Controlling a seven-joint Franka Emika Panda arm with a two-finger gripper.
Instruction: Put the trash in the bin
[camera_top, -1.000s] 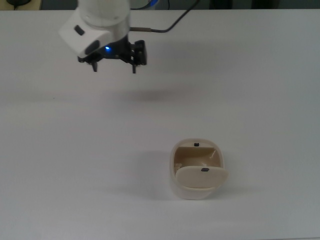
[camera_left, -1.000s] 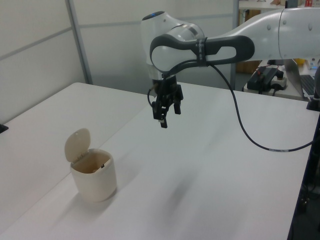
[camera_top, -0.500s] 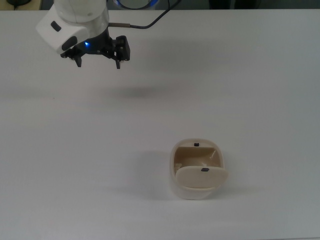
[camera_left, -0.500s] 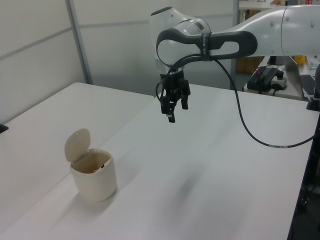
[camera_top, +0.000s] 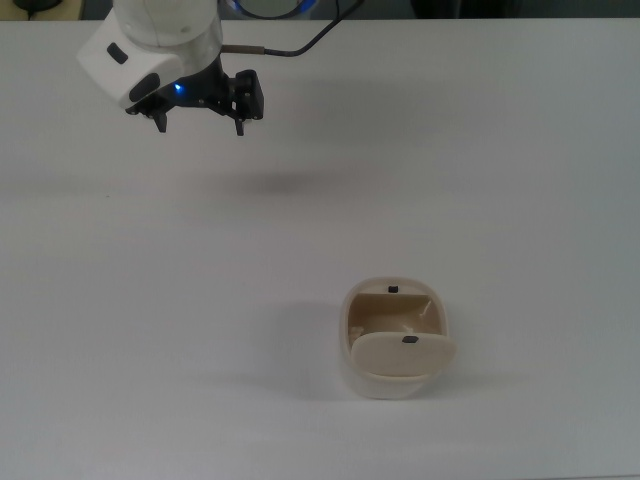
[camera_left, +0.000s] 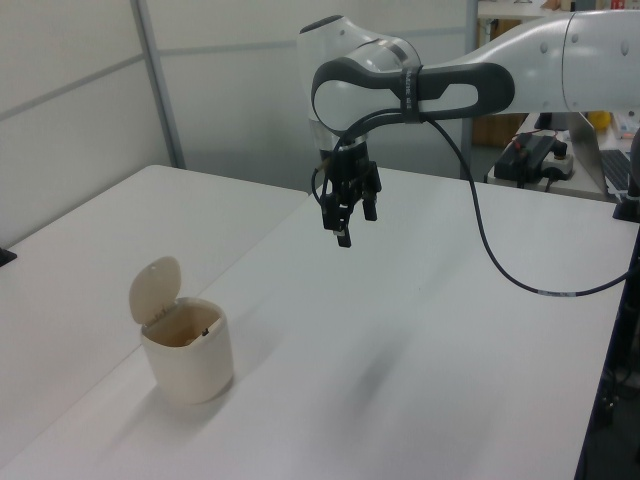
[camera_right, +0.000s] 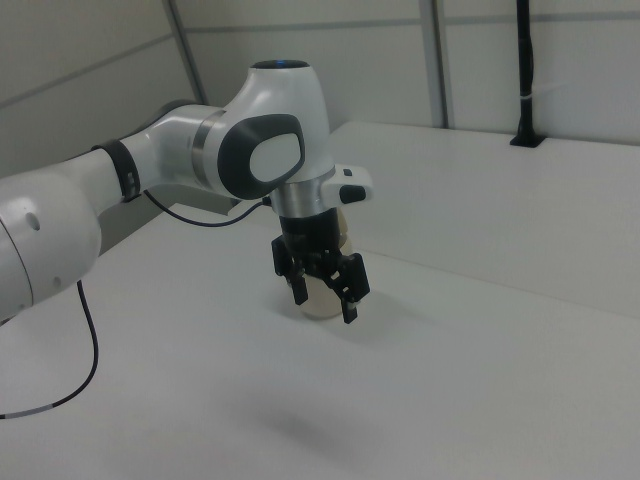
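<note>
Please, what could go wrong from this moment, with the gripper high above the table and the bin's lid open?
1. The gripper is open and empty, and no trash shows on the table. The inside of the bin is unclear, so the drop cannot be confirmed.
2. The lid stands upright; a low pass of the arm might catch it and tip the bin.

Cream bin (camera_top: 394, 342) upright on table, flap lid (camera_left: 155, 288) open; trash unseen.

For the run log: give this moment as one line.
gripper: open, empty, raised above table | bin: lid open, far from gripper | trash: no loose trash on table
</note>
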